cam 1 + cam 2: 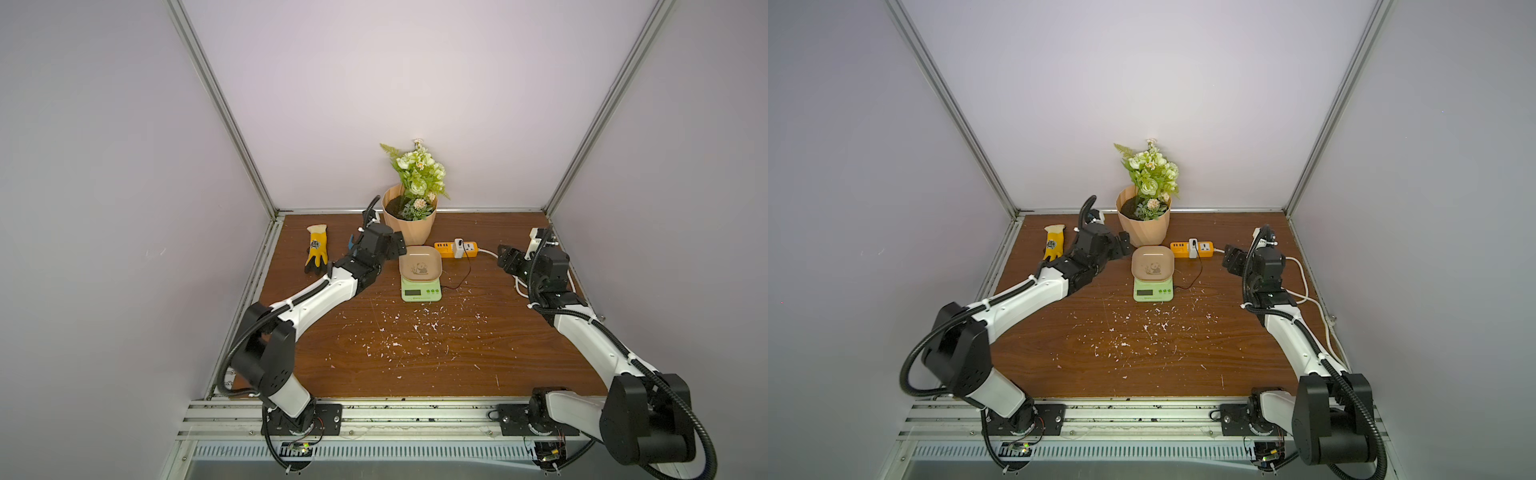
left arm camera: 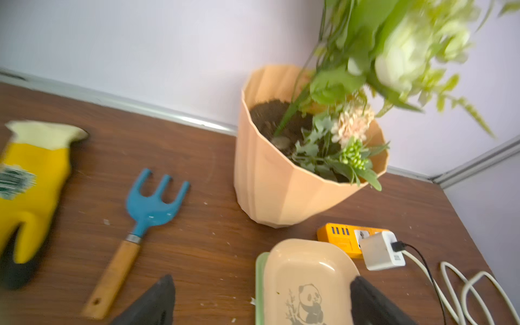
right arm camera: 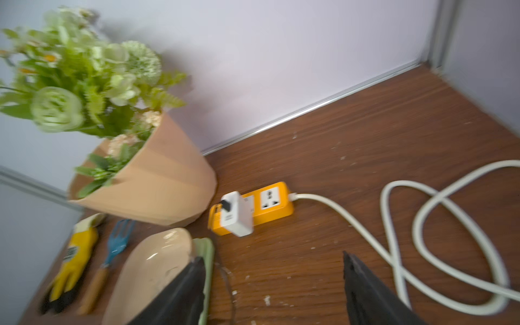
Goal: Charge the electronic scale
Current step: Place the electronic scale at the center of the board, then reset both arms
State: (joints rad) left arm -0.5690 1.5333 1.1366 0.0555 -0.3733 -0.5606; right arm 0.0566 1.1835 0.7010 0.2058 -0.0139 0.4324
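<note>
Centre of table: scale sits flat, panda tray on top. Strip at its 1 o'clock, cube plugged in, black cable runs to the scale's 3 o'clock side. Reads as nearly done; you can't confirm the plug is seated. Left gripper at 10 o'clock, jaws spread, empty. Right gripper at 3, same. Left to do, I'd say: back both arms off. Wood top is scuffed, white flecks at 6. Pot at 12, glove at 9. Lilac walls, aluminium frame.
</note>
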